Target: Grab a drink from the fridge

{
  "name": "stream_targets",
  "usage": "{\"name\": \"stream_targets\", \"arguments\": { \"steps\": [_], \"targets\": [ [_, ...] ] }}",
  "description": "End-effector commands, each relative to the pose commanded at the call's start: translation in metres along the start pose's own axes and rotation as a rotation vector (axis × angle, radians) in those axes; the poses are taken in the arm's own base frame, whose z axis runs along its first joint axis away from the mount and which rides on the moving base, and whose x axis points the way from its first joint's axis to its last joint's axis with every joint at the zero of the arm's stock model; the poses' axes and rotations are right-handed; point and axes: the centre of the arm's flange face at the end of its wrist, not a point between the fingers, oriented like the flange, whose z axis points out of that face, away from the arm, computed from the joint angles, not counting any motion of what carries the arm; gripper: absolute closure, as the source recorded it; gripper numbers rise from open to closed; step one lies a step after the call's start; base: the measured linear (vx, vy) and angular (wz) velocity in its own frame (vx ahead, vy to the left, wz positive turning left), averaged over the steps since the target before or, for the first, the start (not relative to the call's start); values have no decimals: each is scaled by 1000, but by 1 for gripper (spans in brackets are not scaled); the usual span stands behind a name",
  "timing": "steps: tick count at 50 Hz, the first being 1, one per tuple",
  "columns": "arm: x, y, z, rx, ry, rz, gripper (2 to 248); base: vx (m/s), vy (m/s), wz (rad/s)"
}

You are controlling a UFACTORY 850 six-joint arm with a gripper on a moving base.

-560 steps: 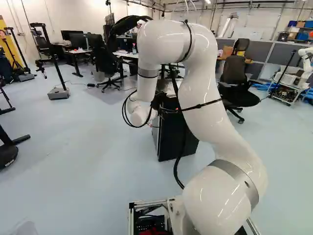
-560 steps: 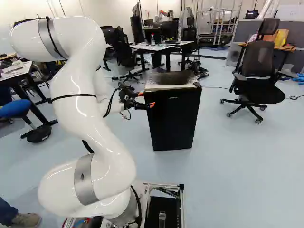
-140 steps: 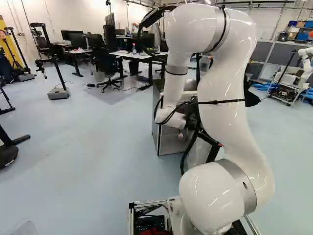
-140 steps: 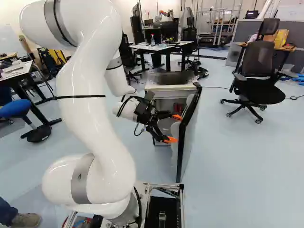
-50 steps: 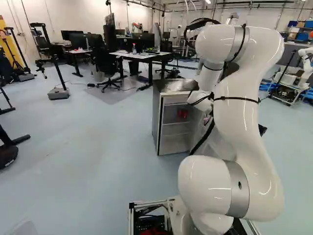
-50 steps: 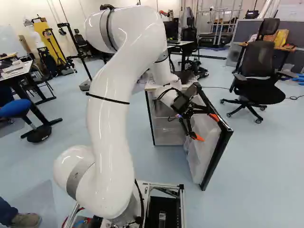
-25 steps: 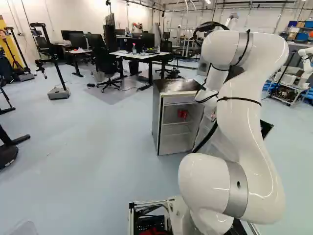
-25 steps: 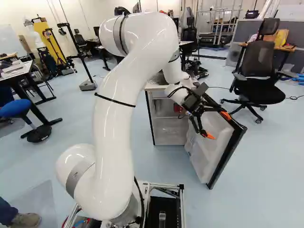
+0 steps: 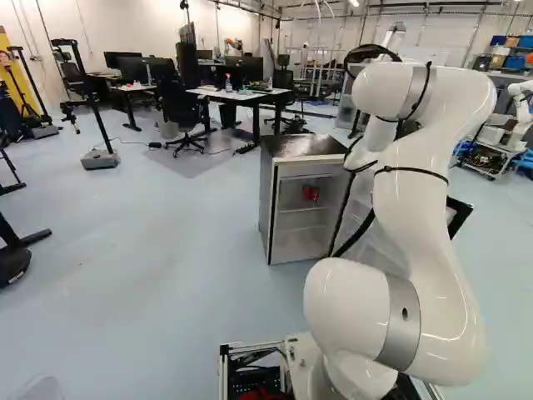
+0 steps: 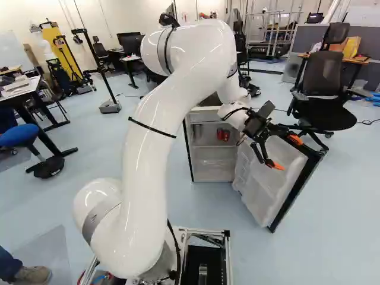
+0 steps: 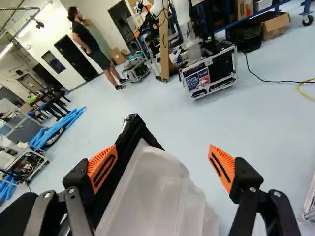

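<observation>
The fridge (image 10: 212, 164) stands ahead of me with its door (image 10: 263, 189) swung wide toward the near right, which I judge is to lay the shelves bare for reaching in. The red item (image 10: 222, 134) sits inside, in the upper part; I take it for the drink I am after, though it is too small to be sure. Nothing hides it in either base view, so the open door seems to be serving its purpose.

My gripper (image 11: 162, 152) is spread wide and pinches nothing. The door's dark rim (image 11: 118, 172) runs close beside one finger, while the other finger stands out on the side of the pale inner lining (image 11: 160, 196). I judge this straddling pose is meant for pushing the door outward rather than clamping it. Whether either finger touches the door, I cannot tell.

My arm (image 10: 151, 148) rises from its lowest joint, leans to the right as it climbs, bends over high up, and drops its forearm toward the far right, the wrist slanting down over the door. That puts the gripper to the right of the shelves and off the drink. Next I would need to back clear of the door, then swing left and aim into the fridge, minding the rim on the way.
</observation>
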Motion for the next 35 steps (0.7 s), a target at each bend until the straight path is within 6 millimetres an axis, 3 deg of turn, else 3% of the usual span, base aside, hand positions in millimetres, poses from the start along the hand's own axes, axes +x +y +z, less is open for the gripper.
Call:
{"name": "stream_targets", "arguments": {
  "steps": [19,35],
  "targets": [
    [-5,-11,2,105,-53,-30,3,0,0,0],
    [4,5,-11,245,-73,-124,3,0,0,0]
  ]
}}
